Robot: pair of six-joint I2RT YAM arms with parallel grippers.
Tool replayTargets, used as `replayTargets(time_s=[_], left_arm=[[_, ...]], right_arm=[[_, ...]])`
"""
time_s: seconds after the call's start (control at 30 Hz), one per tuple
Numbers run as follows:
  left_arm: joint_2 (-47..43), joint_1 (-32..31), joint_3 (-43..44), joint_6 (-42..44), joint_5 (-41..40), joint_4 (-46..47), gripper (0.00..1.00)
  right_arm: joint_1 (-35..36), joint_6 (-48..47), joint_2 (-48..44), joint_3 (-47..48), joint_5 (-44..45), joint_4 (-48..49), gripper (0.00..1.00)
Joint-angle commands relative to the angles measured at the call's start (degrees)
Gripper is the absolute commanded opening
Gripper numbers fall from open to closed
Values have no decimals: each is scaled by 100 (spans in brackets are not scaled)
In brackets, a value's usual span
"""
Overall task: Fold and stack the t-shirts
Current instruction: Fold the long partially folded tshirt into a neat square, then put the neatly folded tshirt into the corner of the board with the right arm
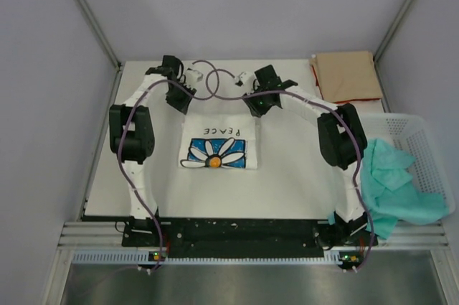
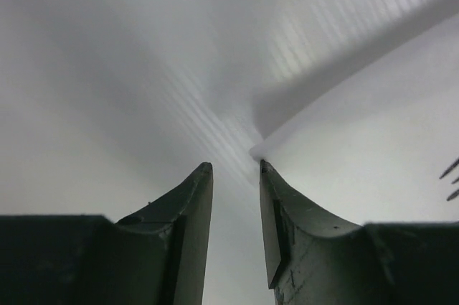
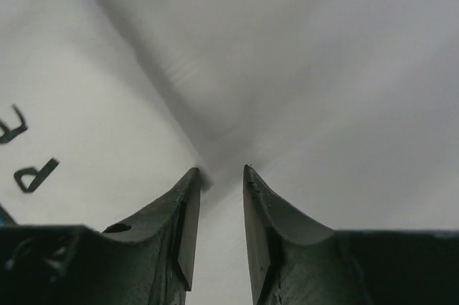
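The white t-shirt with the blue daisy print and "PEACE" [image 1: 219, 144] lies folded into a rectangle at the table's middle. My left gripper [image 1: 178, 101] is at its far left corner and my right gripper [image 1: 256, 105] at its far right corner. In the left wrist view the gripper [image 2: 236, 166] is open, and the shirt's corner [image 2: 373, 147] touches the right fingertip. In the right wrist view the gripper [image 3: 221, 170] is open with its left fingertip at the white shirt's corner, and nothing is between the jaws. The tan t-shirt with the red edge [image 1: 348, 75] lies folded at the back right corner.
A white mesh basket [image 1: 423, 140] stands off the table's right edge, with teal cloth [image 1: 391, 184] spilling over its near side. Grey walls enclose the table on the left, back and right. Purple cables loop between the two wrists.
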Motion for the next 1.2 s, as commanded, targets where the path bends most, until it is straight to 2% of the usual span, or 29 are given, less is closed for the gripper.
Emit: replayTargets(time_s=[0.0, 0.13, 0.17, 0.2, 0.23, 0.33, 0.47, 0.67, 0.73, 0.77, 0.8, 0.83, 0.9, 0.97, 1.17], left_arm=[[-217, 154, 459, -721, -542, 494, 39], [-980, 171, -137, -739, -499, 573, 42], [-1200, 180, -470, -757, -376, 660, 43], [-1464, 189, -786, -792, -253, 748, 45], [-1692, 180, -1137, -862, -78, 827, 47], [-2072, 180, -1956, -1134, 634, 951, 54], [-2029, 215, -2432, -1617, 1083, 1056, 58], [-1354, 373, -2477, -2093, 1110, 1408, 58], [-1090, 373, -2346, -2102, 1285, 1382, 53], [-958, 382, -2275, -2119, 1408, 1338, 47], [-817, 373, -2205, -2119, 1583, 1294, 37], [-720, 373, -2135, -2128, 1698, 1251, 22], [-588, 382, -2064, -2128, 1804, 1206, 0], [-552, 382, -2055, -2102, 1752, 1215, 0], [-710, 382, -2064, -2005, 1515, 1277, 1]], right_arm=[[-498, 1844, 194, 714, 407, 173, 31], [-938, 3287, -428, 241, -366, 200, 45], [-947, 3402, -587, 48, -489, 226, 50], [-930, 3473, -780, -241, -639, 330, 65], [-913, 3639, -973, -522, -779, 471, 73], [-868, 4078, -1300, -1402, -1070, 1006, 76], [-860, 4851, -1362, -2255, -1369, 1946, 77], [-684, 5441, -757, -2415, -1659, 2475, 77], [-666, 5634, -546, -2467, -1939, 2704, 73], [-658, 5740, -423, -2468, -2132, 2983, 68], [-649, 5854, -335, -2450, -2291, 3186, 62], [-649, 5960, -238, -2424, -2432, 3310, 55], [-640, 6092, -132, -2371, -2695, 3539, 36], [-640, 6058, -175, -2336, -2723, 3540, 0], [-719, 5716, -316, -2020, -2697, 3127, 0]])
